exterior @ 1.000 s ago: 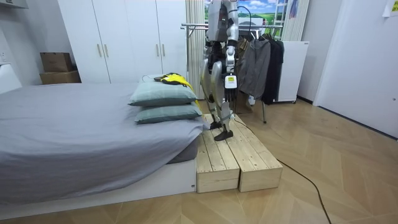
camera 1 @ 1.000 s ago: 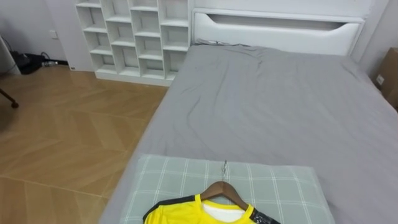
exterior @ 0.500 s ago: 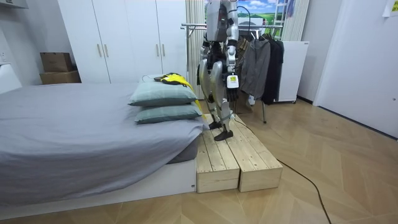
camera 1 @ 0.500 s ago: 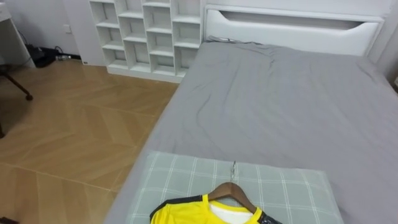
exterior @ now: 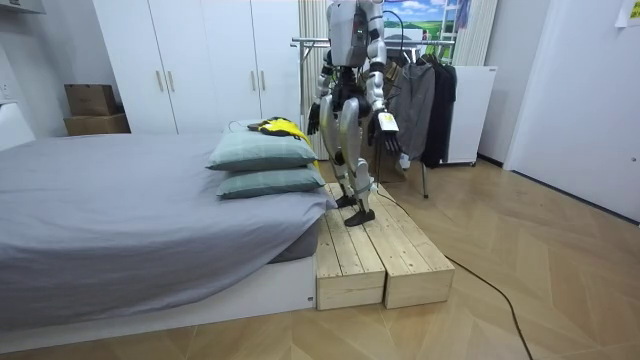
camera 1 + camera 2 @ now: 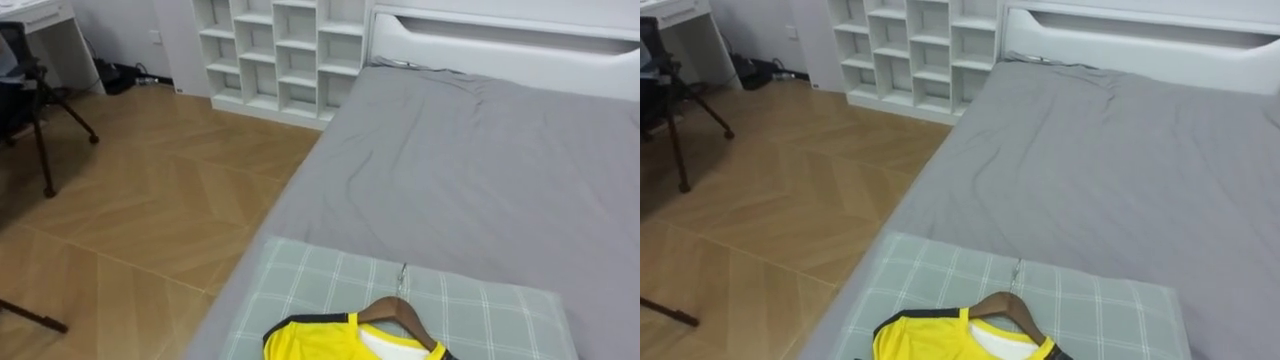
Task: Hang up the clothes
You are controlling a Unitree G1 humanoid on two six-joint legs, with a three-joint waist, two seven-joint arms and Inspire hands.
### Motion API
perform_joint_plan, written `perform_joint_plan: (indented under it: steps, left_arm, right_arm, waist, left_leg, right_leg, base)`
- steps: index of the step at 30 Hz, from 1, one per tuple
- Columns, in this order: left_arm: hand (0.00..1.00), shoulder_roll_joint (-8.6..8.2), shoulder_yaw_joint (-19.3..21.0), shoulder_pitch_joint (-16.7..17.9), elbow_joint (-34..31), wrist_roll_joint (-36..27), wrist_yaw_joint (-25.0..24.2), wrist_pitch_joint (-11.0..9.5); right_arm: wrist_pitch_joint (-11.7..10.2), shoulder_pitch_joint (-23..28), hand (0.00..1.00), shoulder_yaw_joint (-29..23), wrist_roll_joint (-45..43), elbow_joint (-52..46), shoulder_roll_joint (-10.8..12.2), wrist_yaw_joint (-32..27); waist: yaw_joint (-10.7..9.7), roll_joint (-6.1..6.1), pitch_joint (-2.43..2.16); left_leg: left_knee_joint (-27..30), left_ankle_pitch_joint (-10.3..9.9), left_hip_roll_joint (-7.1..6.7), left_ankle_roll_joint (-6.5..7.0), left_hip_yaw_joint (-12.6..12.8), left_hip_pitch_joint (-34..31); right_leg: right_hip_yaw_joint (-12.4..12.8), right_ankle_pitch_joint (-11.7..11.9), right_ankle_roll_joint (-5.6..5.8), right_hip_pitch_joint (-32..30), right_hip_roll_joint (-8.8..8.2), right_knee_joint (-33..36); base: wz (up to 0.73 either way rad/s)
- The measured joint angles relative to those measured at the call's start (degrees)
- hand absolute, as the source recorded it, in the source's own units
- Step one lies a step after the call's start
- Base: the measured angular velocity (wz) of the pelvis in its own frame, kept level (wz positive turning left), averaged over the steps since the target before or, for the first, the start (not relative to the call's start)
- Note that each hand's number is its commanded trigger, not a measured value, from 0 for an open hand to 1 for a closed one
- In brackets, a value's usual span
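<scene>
The large bed with a plain grey sheet [image 6: 480,170] ran away from the robot, which stood at its near end on the low pale plank platforms [image 5: 380,260]. Behind the robot stood the metal clothes rail hung with dark garments [image 5: 425,100]. The yellow sports shirt with black trim [image 6: 320,342] lay at the near edge on the upper grey-green checked pillow [image 6: 300,285]. It was already threaded on the brown wooden hanger [image 6: 405,311], whose wire hook pointed to the far end.

The step in hand looked like the pick-up, not yet begun. The left hand [image 5: 390,130] hung out to the room view's right and the right hand [image 5: 313,118] hung by the hip. The fingers of both were open. The next move probably called for bending to the pillow, closing a hand round the hanger's neck, then turning to the rail.

Counted: one bed, one rail, two platforms side by side, two stacked pillows, one shirt, one hanger.
</scene>
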Motion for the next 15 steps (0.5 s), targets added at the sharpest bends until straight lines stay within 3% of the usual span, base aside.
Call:
perform_joint_plan:
  steps: [7, 10, 15]
  left_arm:
    - [0.00, 0.23, -0.3, -0.3, -1.4, -0.1, 10.6, -2.5]
    - [0.00, 0.24, -0.3, -0.4, -5.9, -0.1, 13.9, -3.2]
    - [0.00, 0.28, -0.6, -1.4, -10.3, 0.6, 20.9, -6.4]
  right_arm:
    - [-1.3, -0.1, 0.00, 0.1, 1.1, -0.1, -1.2, -0.7]
    - [-1.7, -0.1, 0.00, 0.1, 1.0, -0.3, -1.2, -0.7]
    - [-2.8, -0.5, 0.00, 0.1, 2.5, -0.6, -1.2, -1.2]
  waist:
    - [-0.6, 0.55, -0.01]
    - [-0.7, 0.70, -0.03]
    - [-2.3, 1.19, -0.32]
  left_leg:
    - [0.1, 0.0, -0.34, 0.03, -0.9, 0.1]
    - [0.1, 0.1, -0.45, 0.07, -1.2, -0.1]
    - [0.0, 0.1, -0.50, 0.11, -1.4, 0.1]
  right_leg:
    - [-0.5, 0.0, 0.01, 0.3, -0.24, -0.1]
    - [-1.1, 0.0, 0.03, 0.0, -0.39, 0.0]
    - [-1.3, 0.0, 0.06, 0.0, -0.44, 0.0]
  base:
    - [0.04]
    - [0.06]
    - [0.01]
